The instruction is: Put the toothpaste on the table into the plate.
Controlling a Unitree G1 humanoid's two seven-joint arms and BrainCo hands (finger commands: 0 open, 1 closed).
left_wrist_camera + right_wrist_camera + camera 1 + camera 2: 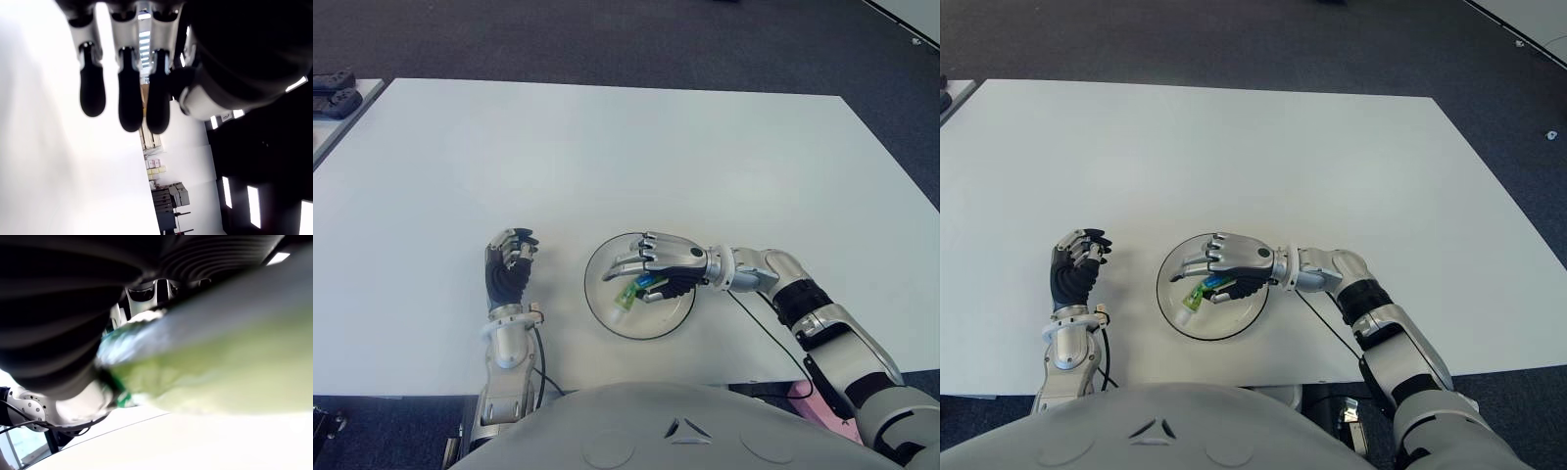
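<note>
The right hand [658, 266] reaches in from the robot's right and is over the round plate [607, 311], which sits on the white desk [636, 157] near its front edge. Its fingers [628, 264] are curled around a green and white toothpaste tube [633, 293], gripping the tube's rear part, while the white cap end pokes out below the fingertips and points down toward the plate's inner surface. Whether the cap touches the plate cannot be told from the eye views. In the right wrist view the toothpaste tube fills most of the picture as a pale green blur pressed close against the dark palm. The left hand [509, 266] shows on the desk to the left of the plate, apart from it, with its dark fingers [130, 95] bent loosely inward and nothing between them.
</note>
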